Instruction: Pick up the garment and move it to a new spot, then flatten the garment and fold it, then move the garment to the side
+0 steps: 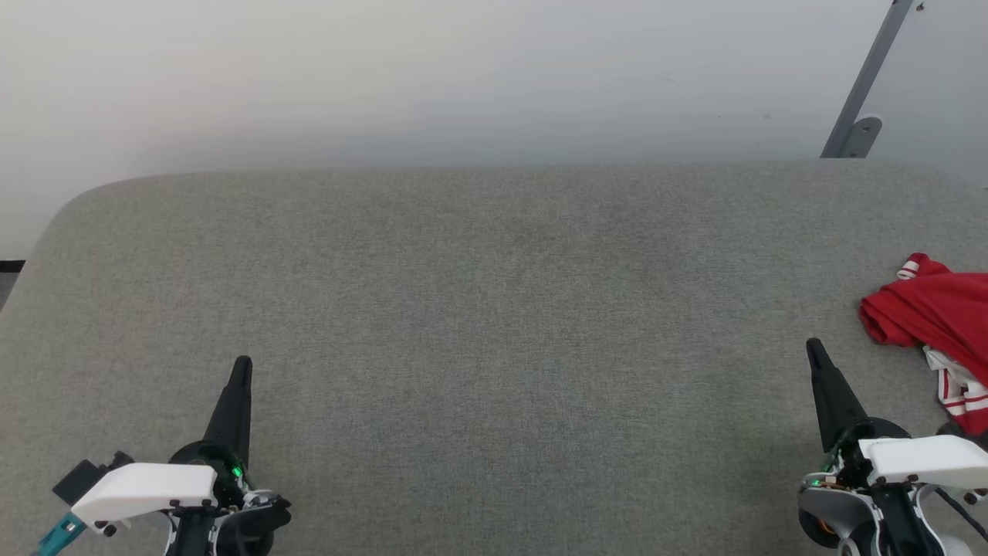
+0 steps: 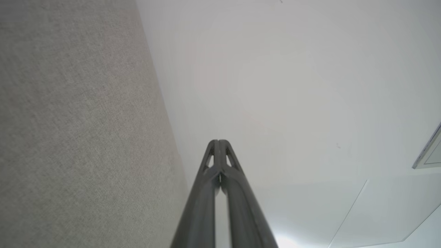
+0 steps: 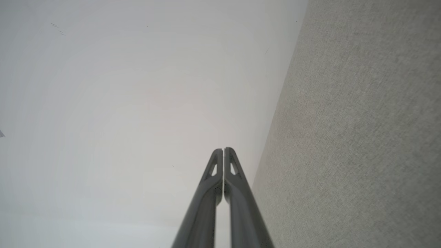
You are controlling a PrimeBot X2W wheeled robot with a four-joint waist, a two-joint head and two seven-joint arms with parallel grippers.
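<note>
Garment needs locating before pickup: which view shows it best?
Head view: the garment lies crumpled at the table's far right, cut off by the frame. Both wrist views face table and wall.

Grey felt table (image 1: pixel 494 309) (pale wall (image 1: pixel 386 69) behind)

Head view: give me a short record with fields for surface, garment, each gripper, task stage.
surface: grey fabric table
garment: red, crumpled heap at the table's right side, cut off by the picture's edge
left gripper: shut, holding nothing, lower left
right gripper: shut, holding nothing, just left of the garment, not touching it
stage: pick-up not yet begun
</note>
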